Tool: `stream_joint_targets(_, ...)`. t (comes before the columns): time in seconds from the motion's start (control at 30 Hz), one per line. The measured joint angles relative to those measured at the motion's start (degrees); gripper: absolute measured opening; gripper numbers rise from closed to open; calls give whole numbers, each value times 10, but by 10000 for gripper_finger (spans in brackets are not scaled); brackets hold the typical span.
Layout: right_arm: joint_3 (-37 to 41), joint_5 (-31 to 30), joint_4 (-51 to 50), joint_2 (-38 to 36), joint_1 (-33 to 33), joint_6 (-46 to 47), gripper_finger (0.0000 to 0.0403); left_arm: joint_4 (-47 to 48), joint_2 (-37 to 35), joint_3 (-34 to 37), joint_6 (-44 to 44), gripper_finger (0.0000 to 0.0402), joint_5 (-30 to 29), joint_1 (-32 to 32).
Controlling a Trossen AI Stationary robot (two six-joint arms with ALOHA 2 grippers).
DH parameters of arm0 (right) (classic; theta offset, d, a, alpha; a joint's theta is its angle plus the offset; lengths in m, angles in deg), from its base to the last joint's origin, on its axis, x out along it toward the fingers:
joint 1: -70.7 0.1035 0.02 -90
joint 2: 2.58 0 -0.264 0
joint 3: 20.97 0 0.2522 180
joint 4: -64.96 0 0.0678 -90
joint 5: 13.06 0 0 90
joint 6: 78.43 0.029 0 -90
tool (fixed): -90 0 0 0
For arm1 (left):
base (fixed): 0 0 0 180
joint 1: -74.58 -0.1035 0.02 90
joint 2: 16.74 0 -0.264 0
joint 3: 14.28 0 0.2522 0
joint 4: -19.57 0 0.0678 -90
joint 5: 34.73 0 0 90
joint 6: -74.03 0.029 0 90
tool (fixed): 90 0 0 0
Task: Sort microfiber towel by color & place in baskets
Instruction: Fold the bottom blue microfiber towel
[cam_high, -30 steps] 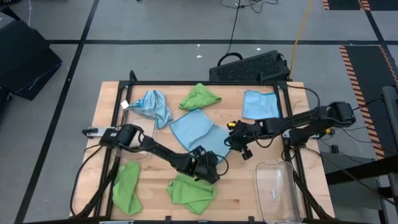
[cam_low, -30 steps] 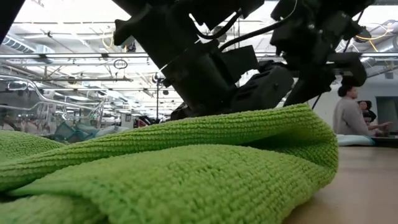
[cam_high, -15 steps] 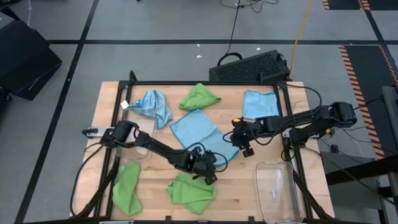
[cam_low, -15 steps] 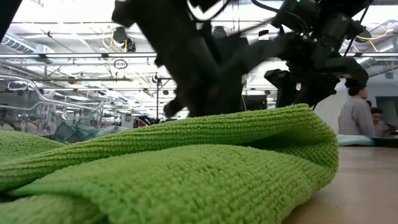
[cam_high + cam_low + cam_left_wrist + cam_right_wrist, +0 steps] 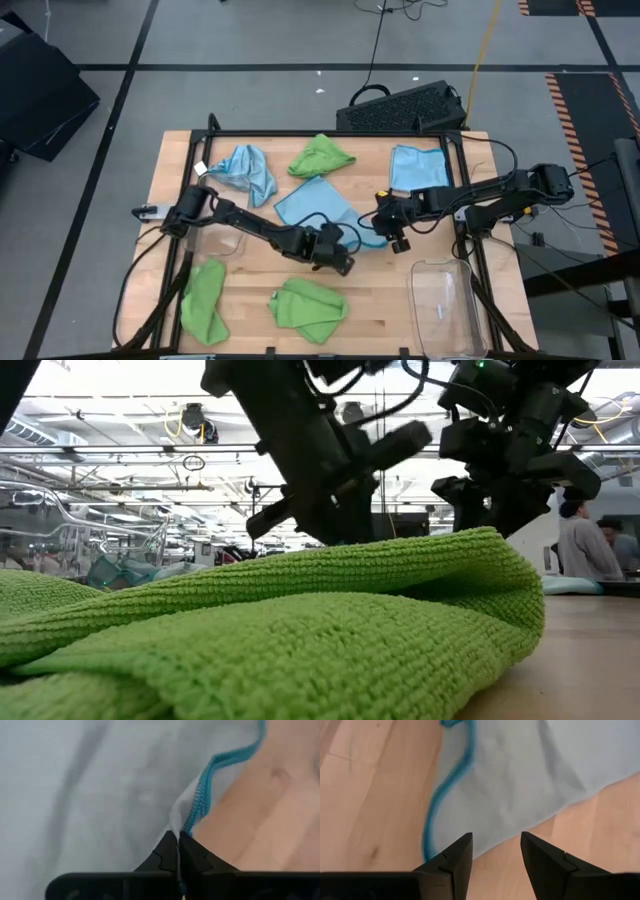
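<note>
1. Moved since a second ago: left gripper (image 5: pixel 347 250), up from the table, lifting the near edge of the middle blue towel (image 5: pixel 318 206); fingers (image 5: pixel 176 851) now pinched tight on that towel's stitched teal hem, pale cloth spreading just beyond the tips, bare wood beside them.
2. Shifted slightly: right gripper (image 5: pixel 380 222), nudged away from the middle of the same blue towel; fingers (image 5: pixel 455 857) parted at a middling gap, nothing between them, hovering over the towel's edge with the teal hem curving just ahead of one tip.
3. Unchanged: crumpled blue towel (image 5: pixel 245 170) at the far left, folded blue towel (image 5: pixel 415 166) at the far right, far green towel (image 5: pixel 321 155) between them, left green towel (image 5: pixel 203 299) at the near left corner.
4. Unchanged too: clear basket (image 5: pixel 447 307) at the near right of the table (image 5: pixel 250 310), nothing inside; well apart from both sets of fingers.
5. Seen low: green towel filling the foreground, both dark grippers hanging behind it, a person (image 5: pixel 585 545) far off in the room.
</note>
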Motion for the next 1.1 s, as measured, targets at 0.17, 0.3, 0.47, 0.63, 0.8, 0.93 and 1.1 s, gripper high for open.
stream_joint_targets(0.17, 0, 2, -17, 0, 0, 19, 160, -1, -18, -1, 5, 2, 20, -39)
stream_joint_targets(0.3, -1, 2, -29, -1, 0, 41, 160, 39, -39, -1, 39, 2, 24, -66)
stream_joint_targets(0.47, -1, 39, -45, -2, 2, 58, 160, 115, -68, -1, 71, 2, 10, -95)
stream_joint_targets(0.63, -2, 50, -30, -10, 18, 79, 160, 163, -74, -1, 83, 3, -16, -118)
stream_joint_targets(0.8, -2, 61, -23, -26, 32, 117, 160, 196, -76, -1, 106, 2, -22, -145)
stream_joint_targets(0.93, 0, 43, -37, -47, 42, 131, 160, 248, -76, 0, 109, 3, -25, -163)
stream_joint_targets(1.1, 0, -14, -60, -82, 47, 133, 160, 278, -75, 0, 119, 4, -24, -174)
